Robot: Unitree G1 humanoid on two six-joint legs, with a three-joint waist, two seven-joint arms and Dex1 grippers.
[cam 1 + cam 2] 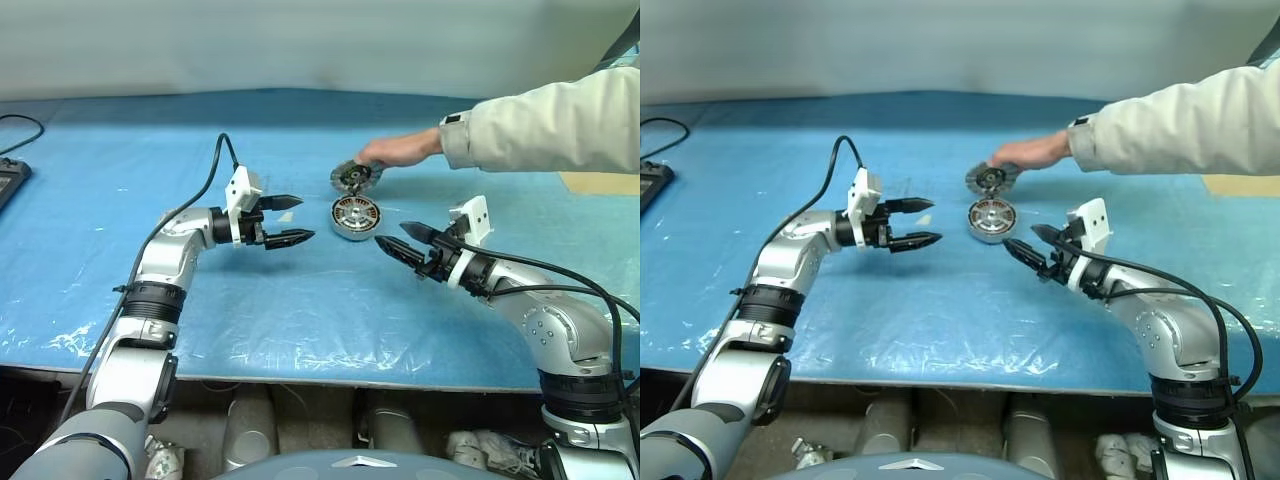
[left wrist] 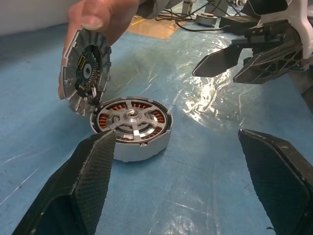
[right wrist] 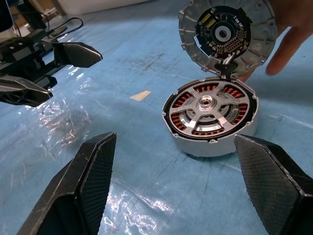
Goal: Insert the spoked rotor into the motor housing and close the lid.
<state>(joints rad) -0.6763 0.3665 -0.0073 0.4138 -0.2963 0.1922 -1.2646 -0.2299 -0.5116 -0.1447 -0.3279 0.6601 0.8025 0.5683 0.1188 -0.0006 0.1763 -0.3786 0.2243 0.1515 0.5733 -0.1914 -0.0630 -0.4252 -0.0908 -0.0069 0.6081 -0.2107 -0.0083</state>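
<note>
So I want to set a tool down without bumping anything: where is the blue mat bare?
Bare: the wide stretch of the blue mat in front of the motor housing, and the far-left mat. Crowded: the housing sits between the left gripper and right gripper, with a person's hand holding the lid tilted behind it.

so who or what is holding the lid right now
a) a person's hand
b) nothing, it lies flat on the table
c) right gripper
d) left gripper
a: a person's hand grips the lid tilted up on edge beside the motor housing, while the left gripper and right gripper stand open and empty on either side.
</note>
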